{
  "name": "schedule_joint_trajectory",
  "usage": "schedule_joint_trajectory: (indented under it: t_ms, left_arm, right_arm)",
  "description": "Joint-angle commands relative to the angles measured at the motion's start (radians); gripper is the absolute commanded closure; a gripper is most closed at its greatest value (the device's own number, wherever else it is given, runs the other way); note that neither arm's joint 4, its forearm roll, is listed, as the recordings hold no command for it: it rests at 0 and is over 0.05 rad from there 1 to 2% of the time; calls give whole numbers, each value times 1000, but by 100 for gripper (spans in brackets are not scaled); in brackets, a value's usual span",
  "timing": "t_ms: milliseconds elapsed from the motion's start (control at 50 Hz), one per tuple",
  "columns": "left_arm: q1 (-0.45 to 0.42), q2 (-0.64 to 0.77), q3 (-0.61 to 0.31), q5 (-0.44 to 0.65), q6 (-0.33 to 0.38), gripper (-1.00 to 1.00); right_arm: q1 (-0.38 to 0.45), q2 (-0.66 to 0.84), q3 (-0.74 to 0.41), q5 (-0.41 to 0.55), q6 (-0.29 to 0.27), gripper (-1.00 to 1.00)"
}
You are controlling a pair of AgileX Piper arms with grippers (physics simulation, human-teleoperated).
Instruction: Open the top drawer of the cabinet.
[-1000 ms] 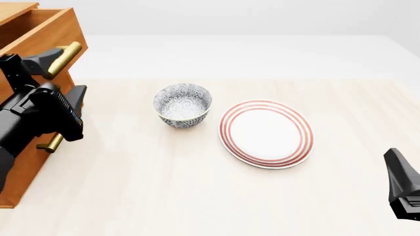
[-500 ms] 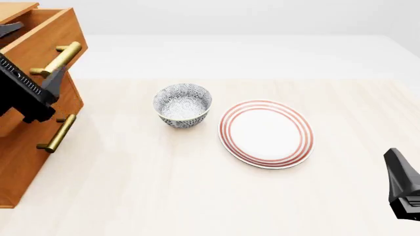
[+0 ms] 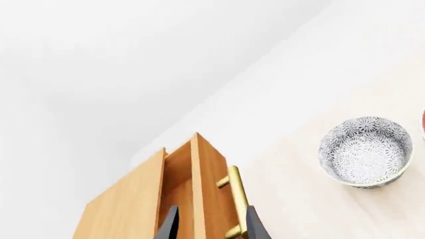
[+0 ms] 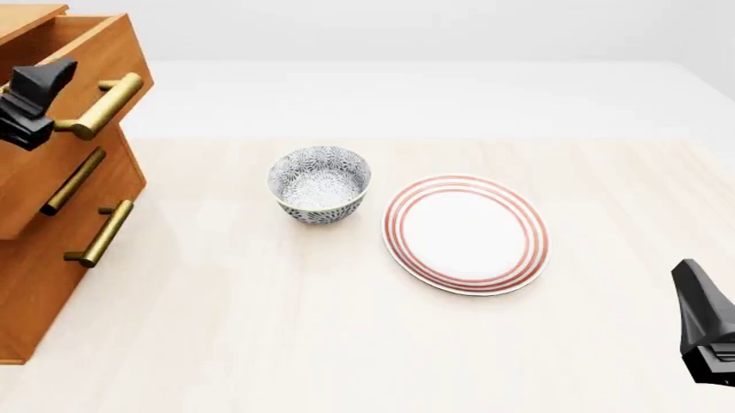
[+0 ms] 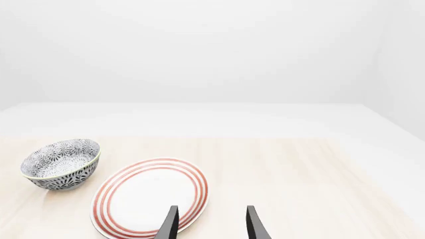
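Because it is a rigid wooden box riding in a frame, the top drawer [image 4: 71,77] should slide stiffly straight out rather than bend or tip, and it looks heavy enough to want a steady pull. The sensible hold is its brass bar handle [image 4: 106,105], a smooth cylinder that could slip unless gripped squarely across its middle. It sits at the far left edge of the counter [image 4: 367,344], uppermost in the cabinet [image 4: 46,284], and already stands out past the two lower drawer fronts, its hollow inside showing from above. The wood is orange-brown and plain, and each lower drawer carries a like brass bar. The left pincer [image 4: 33,96] hangs just beside the handle's near end, fingers apart and holding nothing; the wrist view shows them straddling the drawer's front panel. Further right stand a patterned bowl [image 4: 320,183] and then a red-ringed plate [image 4: 466,233], near each other and well apart from the cabinet. At far right the right pincer [image 5: 210,224] rests low with its fingers apart, empty.
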Motion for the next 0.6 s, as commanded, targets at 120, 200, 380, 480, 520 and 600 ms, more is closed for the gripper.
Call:
schedule_joint_trajectory:
  t_ms: [120, 200, 380, 480, 520, 600]
  left_arm:
    - [57, 46, -171, 236, -248, -100]
    - [74, 59, -200, 280, -304, -100]
    - [55, 110, -286, 376, -448, -100]
    - [99, 104, -312, 425, -461, -100]
    - [80, 125, -332, 447, -492, -100]
    - [77, 141, -374, 496, -544, -100]
  right_arm:
    - [0, 0, 0, 0, 0, -100]
    - [0, 0, 0, 0, 0, -100]
    - [0, 0, 0, 0, 0, -100]
    - [0, 0, 0, 0, 0, -100]
    - [0, 0, 0, 0, 0, -100]
    - [0, 0, 0, 0, 0, -100]
